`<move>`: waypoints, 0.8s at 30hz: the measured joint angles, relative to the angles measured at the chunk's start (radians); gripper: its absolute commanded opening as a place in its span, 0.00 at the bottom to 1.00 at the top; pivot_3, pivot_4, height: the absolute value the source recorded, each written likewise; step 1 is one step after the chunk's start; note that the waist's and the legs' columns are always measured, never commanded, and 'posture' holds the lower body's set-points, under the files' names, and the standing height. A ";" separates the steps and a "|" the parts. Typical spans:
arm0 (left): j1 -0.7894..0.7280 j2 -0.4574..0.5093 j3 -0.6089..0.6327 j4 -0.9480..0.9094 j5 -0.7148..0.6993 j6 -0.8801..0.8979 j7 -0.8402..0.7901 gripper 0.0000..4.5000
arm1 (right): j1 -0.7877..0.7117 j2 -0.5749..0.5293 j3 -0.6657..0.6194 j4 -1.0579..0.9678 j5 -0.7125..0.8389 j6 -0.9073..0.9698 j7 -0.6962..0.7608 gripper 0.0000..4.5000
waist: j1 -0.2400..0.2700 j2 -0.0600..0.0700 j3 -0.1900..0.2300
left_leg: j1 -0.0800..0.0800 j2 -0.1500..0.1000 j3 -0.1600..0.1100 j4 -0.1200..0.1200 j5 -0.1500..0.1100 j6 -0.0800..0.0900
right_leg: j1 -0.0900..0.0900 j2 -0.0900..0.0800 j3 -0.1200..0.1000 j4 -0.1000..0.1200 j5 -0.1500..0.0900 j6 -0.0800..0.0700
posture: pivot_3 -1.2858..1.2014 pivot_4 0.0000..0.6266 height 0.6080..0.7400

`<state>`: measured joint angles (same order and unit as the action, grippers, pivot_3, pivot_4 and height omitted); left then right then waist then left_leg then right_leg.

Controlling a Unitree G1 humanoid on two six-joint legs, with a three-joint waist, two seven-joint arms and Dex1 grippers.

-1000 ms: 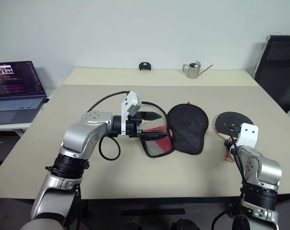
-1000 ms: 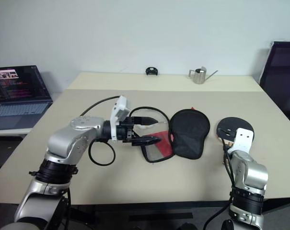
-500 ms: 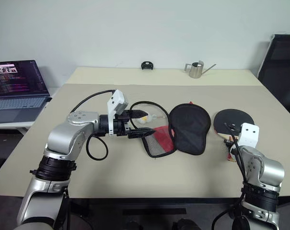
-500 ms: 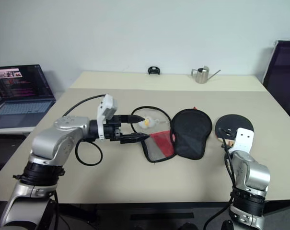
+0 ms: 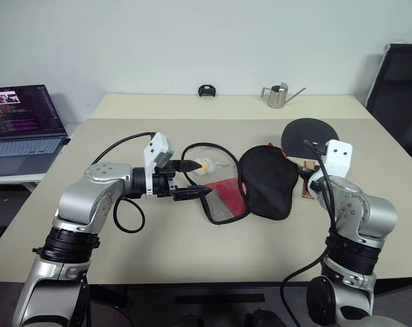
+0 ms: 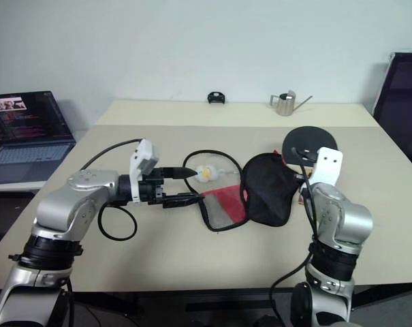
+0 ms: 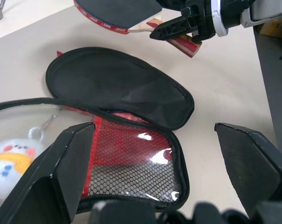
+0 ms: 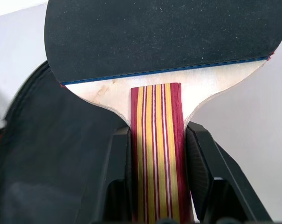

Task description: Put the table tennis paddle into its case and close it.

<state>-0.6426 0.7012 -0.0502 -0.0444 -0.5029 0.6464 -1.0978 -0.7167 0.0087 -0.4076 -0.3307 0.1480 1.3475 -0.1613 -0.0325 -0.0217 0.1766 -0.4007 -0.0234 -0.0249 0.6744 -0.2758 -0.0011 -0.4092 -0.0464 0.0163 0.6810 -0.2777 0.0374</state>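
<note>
Beige table [image 5: 192, 252] under a plain white wall, laptop [image 5: 22, 129] off its left edge, small metal watering can [image 5: 276, 97] and a dark object at the far edge. Left eye view: the case [image 5: 257, 184] lies open mid-table, black fabric half toward the right arm, mesh-and-red half [image 5: 223, 201] toward the left arm; a small plush keychain [image 5: 203, 165] sits inside the far part of the mesh half. Left gripper [image 5: 185, 180] hovers level beside the mesh half, fingers spread wide, grasping nothing. Right gripper [image 5: 305, 178] is clenched on the handle of the table tennis paddle [image 5: 309, 133], which is lifted off the table just right of the case, blade pointing away from the robot. Right eye view: same layout; paddle blade sits beyond and right of the black half, well apart from the left gripper. Left wrist view: mesh pocket directly ahead between the spread fingers [image 7: 61, 163], black flap behind it, paddle and right gripper beyond the flap. Right wrist view: both fingers [image 8: 115, 172] press the striped wooden handle, blade straight ahead along the gripper's line, black case fabric beside and below it. Judgement: right arm is the carrier; paddle's long axis runs away from the robot, while the case lies toward the left of it, so the blade likely must swing leftward to enter the opening
</note>
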 measured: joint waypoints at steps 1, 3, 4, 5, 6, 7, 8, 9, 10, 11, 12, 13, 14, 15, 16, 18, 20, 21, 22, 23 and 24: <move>0.000 0.000 0.000 0.000 0.000 0.000 0.000 1.00 | -0.014 0.028 0.000 0.002 0.000 0.001 -0.010 0.26 | -0.001 0.000 0.000 | 0.000 0.000 0.000 0.000 0.000 0.000 | 0.000 0.000 0.000 0.000 0.000 0.000 | 0.52 0.24 1.00; 0.000 0.000 0.000 0.000 0.000 -0.001 0.000 1.00 | -0.033 0.073 0.001 0.015 -0.001 -0.003 -0.024 0.26 | -0.002 0.000 0.000 | 0.000 0.000 0.000 0.000 0.000 0.000 | 0.000 0.000 0.000 0.000 0.000 0.000 | 0.52 0.24 1.00; 0.000 0.000 0.000 0.001 0.000 -0.002 0.000 1.00 | -0.044 0.102 0.001 0.034 -0.002 -0.010 -0.036 0.26 | -0.003 0.000 0.000 | 0.000 0.000 0.000 0.000 0.000 0.000 | 0.000 0.000 0.000 0.000 0.000 0.000 | 0.52 0.24 1.00; 0.000 -0.002 -0.001 0.001 0.000 -0.003 0.000 1.00 | -0.046 0.112 0.011 0.060 -0.001 -0.015 -0.043 0.26 | -0.002 0.000 0.000 | 0.000 0.000 0.000 0.000 0.000 0.000 | 0.000 0.000 0.000 0.000 0.000 0.000 | 0.52 0.24 1.00; 0.000 -0.002 -0.001 0.001 0.000 -0.004 0.000 1.00 | -0.046 0.113 0.018 0.077 0.001 -0.018 -0.046 0.26 | -0.002 0.000 0.000 | 0.000 0.000 0.000 0.000 0.000 0.000 | 0.000 0.000 0.000 0.000 0.000 0.000 | 0.52 0.24 1.00; 0.000 -0.002 -0.001 0.001 0.001 -0.004 0.000 1.00 | -0.046 0.113 0.017 0.092 0.000 -0.025 -0.054 0.26 | 0.000 0.000 0.000 | 0.000 0.000 0.000 0.000 0.000 0.000 | -0.001 0.000 0.000 0.000 0.000 0.000 | 0.52 0.24 1.00; 0.001 -0.001 0.000 0.001 0.001 -0.004 0.000 1.00 | -0.046 0.114 0.018 0.120 -0.002 -0.047 -0.067 0.26 | 0.003 0.000 0.000 | -0.001 -0.001 0.000 0.000 0.000 0.000 | 0.000 0.000 -0.001 -0.001 0.000 0.000 | 0.52 0.24 1.00; 0.001 -0.001 0.000 0.001 0.001 -0.004 0.000 1.00 | -0.046 0.114 0.018 0.129 -0.001 -0.054 -0.070 0.26 | 0.003 0.000 0.001 | -0.001 -0.001 0.000 0.000 0.000 0.000 | -0.001 -0.001 -0.001 -0.001 0.000 0.000 | 0.52 0.24 1.00; 0.001 -0.001 0.000 0.001 0.001 -0.004 0.001 1.00 | -0.046 0.114 0.021 0.145 -0.001 -0.070 -0.077 0.26 | 0.002 0.000 0.000 | -0.001 -0.001 0.000 0.000 0.000 0.000 | -0.001 -0.001 0.000 -0.001 0.000 0.000 | 0.52 0.24 1.00; 0.001 -0.001 0.000 0.001 0.001 -0.004 0.001 1.00 | -0.046 0.114 0.024 0.160 -0.001 -0.087 -0.082 0.26 | 0.000 0.001 0.000 | -0.001 -0.001 0.000 0.000 0.000 0.000 | -0.001 -0.001 0.000 -0.001 0.000 0.000 | 0.52 0.24 1.00; 0.002 -0.001 0.000 0.001 0.001 -0.004 0.004 1.00 | -0.045 0.114 0.027 0.182 0.000 -0.112 -0.086 0.26 | -0.001 0.001 0.000 | 0.000 -0.001 0.000 -0.001 0.000 0.000 | -0.001 -0.001 0.000 0.000 0.000 0.000 | 0.52 0.24 1.00; 0.003 -0.002 0.000 0.001 0.001 -0.004 0.006 1.00 | -0.045 0.114 0.029 0.195 0.001 -0.125 -0.088 0.26 | -0.001 0.001 0.001 | 0.000 -0.001 0.000 -0.001 0.000 0.000 | -0.001 -0.001 0.000 0.000 0.000 0.000 | 0.52 0.24 1.00; 0.004 -0.002 0.000 0.000 0.001 -0.004 0.007 1.00 | -0.045 0.114 0.032 0.212 0.003 -0.141 -0.093 0.26 | -0.002 0.001 0.001 | 0.000 -0.001 0.000 -0.001 0.000 0.000 | -0.001 0.000 0.000 0.000 0.000 0.000 | 0.52 0.24 1.00; 0.005 -0.002 0.000 0.000 0.001 -0.004 0.008 1.00 | -0.045 0.114 0.035 0.226 0.005 -0.153 -0.096 0.26 | -0.002 0.001 0.001 | 0.000 0.000 0.000 -0.001 0.000 0.000 | -0.001 0.000 0.000 0.000 0.000 0.000 | 0.52 0.24 1.00; 0.005 -0.002 0.000 -0.001 0.001 -0.004 0.010 1.00 | -0.044 0.115 0.037 0.240 0.010 -0.163 -0.097 0.26 | -0.002 0.001 0.001 | 0.000 0.000 0.000 -0.002 0.000 0.000 | -0.002 0.000 0.000 0.000 0.000 0.000 | 0.52 0.24 1.00; 0.007 -0.002 0.000 -0.004 0.000 -0.004 0.016 1.00 | -0.040 0.115 0.044 0.266 0.015 -0.180 -0.103 0.26 | -0.004 0.001 0.001 | 0.000 0.000 0.001 -0.002 0.000 0.000 | -0.002 0.000 0.000 0.000 0.000 0.000 | 0.52 0.24 1.00; 0.010 -0.002 0.000 -0.006 0.000 -0.003 0.018 1.00 | -0.034 0.115 0.054 0.277 0.024 -0.185 -0.105 0.26 | -0.004 0.001 0.001 | 0.000 0.000 0.001 -0.003 0.000 0.000 | -0.002 0.000 0.000 0.000 0.000 0.000 | 0.52 0.24 1.00; 0.012 -0.002 0.000 -0.006 0.000 -0.003 0.018 1.00 | -0.029 0.116 0.062 0.278 0.031 -0.185 -0.107 0.26 | -0.004 0.001 0.001 | 0.000 0.000 0.001 -0.003 0.000 0.000 | -0.002 0.000 0.000 -0.001 0.000 0.000 | 0.52 0.24 1.00; 0.013 -0.002 0.000 -0.006 0.000 -0.003 0.018 1.00 | -0.026 0.116 0.070 0.278 0.032 -0.185 -0.108 0.26 | -0.004 0.001 0.001 | 0.000 0.000 0.001 -0.003 0.000 0.000 | -0.002 0.000 0.000 -0.001 0.000 0.000 | 0.52 0.24 1.00; 0.014 -0.002 0.000 -0.006 0.000 -0.003 0.019 1.00 | -0.021 0.116 0.079 0.278 0.036 -0.185 -0.112 0.26 | -0.004 0.001 0.001 | 0.000 0.000 0.001 -0.004 0.000 0.000 | -0.002 0.000 0.000 -0.001 0.000 0.000 | 0.52 0.24 1.00; 0.014 -0.002 0.000 -0.007 0.000 -0.003 0.019 1.00 | -0.018 0.116 0.081 0.278 0.041 -0.185 -0.115 0.26 | -0.003 0.001 0.001 | 0.000 0.000 0.001 -0.004 0.000 0.000 | -0.002 0.000 0.000 -0.001 0.000 0.000 | 0.52 0.24 1.00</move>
<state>-0.6289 0.6997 -0.0504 -0.0509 -0.5034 0.6430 -1.0788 -0.7347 0.1251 -0.3262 -0.0532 0.1892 1.1630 -0.2762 -0.0360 -0.0210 0.1772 -0.4011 -0.0239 -0.0243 0.6708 -0.2756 -0.0015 -0.4113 -0.0467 0.0167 0.6803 -0.2778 0.0373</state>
